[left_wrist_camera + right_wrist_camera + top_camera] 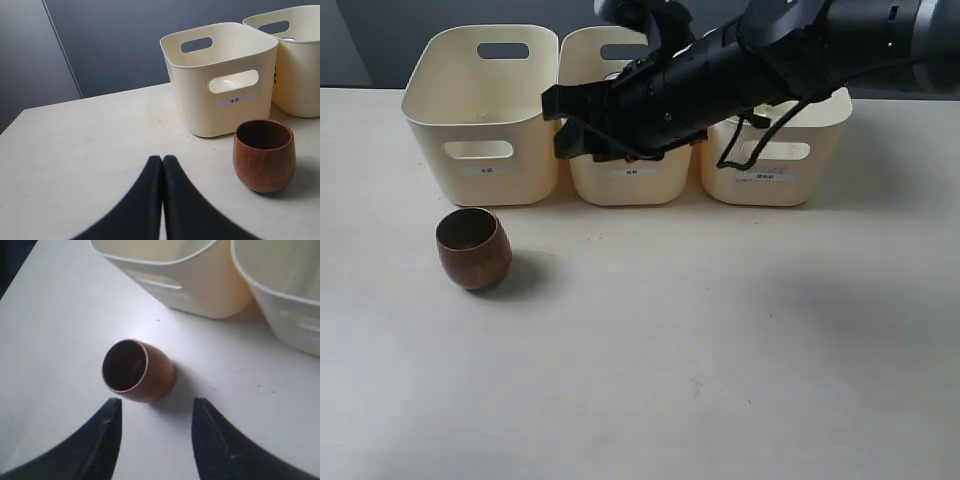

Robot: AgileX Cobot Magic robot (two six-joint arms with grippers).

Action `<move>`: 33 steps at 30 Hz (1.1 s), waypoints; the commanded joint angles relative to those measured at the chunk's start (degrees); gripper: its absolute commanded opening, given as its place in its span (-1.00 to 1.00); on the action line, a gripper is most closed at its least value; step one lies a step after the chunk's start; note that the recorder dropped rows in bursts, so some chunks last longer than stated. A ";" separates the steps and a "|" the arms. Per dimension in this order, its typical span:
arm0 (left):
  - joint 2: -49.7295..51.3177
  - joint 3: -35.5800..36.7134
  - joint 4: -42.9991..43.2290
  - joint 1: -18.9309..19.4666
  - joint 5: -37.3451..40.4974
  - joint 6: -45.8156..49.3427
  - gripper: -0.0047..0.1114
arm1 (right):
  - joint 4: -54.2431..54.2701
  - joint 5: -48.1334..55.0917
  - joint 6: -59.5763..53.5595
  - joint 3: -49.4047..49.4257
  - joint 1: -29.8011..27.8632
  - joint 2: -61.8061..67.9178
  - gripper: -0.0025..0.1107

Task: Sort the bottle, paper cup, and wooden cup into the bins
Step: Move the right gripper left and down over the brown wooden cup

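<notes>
Table (720, 380) lies bare around wooden cup (473, 247), near left bin (485, 115).

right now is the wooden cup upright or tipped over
Upright. The wooden cup stands on its base on the table, open mouth facing up, in front of the left bin.

Wooden cup (137, 371) beyond parted right gripper (156, 432)

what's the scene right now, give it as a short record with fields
wooden cup: upright on the table, in front of the left bin, empty
bins: three in a row at the back
left gripper: shut, holding nothing
right gripper: open, holding nothing, reaching across the middle bin, cup in its view
bottle, paper cup: not clearly visible
</notes>
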 commanded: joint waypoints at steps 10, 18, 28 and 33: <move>-0.28 0.07 -0.05 -0.18 -0.05 -0.11 -0.92 | 0.79 -5.48 -0.92 -0.21 10.05 4.91 -0.19; -0.28 0.07 -0.05 -0.18 -0.05 -0.11 -0.92 | 3.57 -7.51 -0.92 -0.21 10.44 7.37 -0.19; -0.28 0.07 -0.05 -0.18 -0.05 -0.11 -0.92 | 5.47 -9.13 -0.92 -0.94 10.58 8.57 -0.19; -0.28 0.07 -0.05 -0.18 -0.05 -0.11 -0.92 | 5.71 -9.11 -0.92 -3.37 12.00 10.62 -0.19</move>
